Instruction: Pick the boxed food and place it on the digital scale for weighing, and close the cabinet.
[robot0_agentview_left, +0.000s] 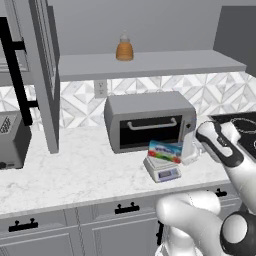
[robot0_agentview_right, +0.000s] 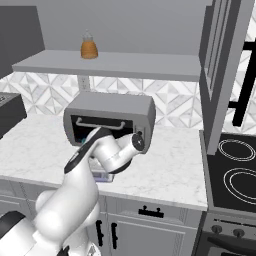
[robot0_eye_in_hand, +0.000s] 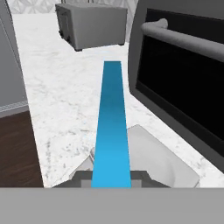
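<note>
Marble counter (robot0_agentview_left: 75, 175) runs under an open grey cabinet (robot0_agentview_left: 42, 75) whose door juts forward on the left. At centre sits the large toaster oven (robot0_agentview_left: 147, 120), with the digital scale (robot0_agentview_left: 162, 170) just before it. Over the scale's plate the boxed food (robot0_agentview_left: 165, 151) lies tilted, its blue edge (robot0_eye_in_hand: 111, 127) clenched in the gripper (robot0_eye_in_hand: 111, 177).

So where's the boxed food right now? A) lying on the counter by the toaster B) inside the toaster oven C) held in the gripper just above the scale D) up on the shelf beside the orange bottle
C: the boxed food sits tilted right over the digital scale in front of the toaster oven, and the hand view shows its blue edge running out from between the shut fingertips of the gripper.
</note>
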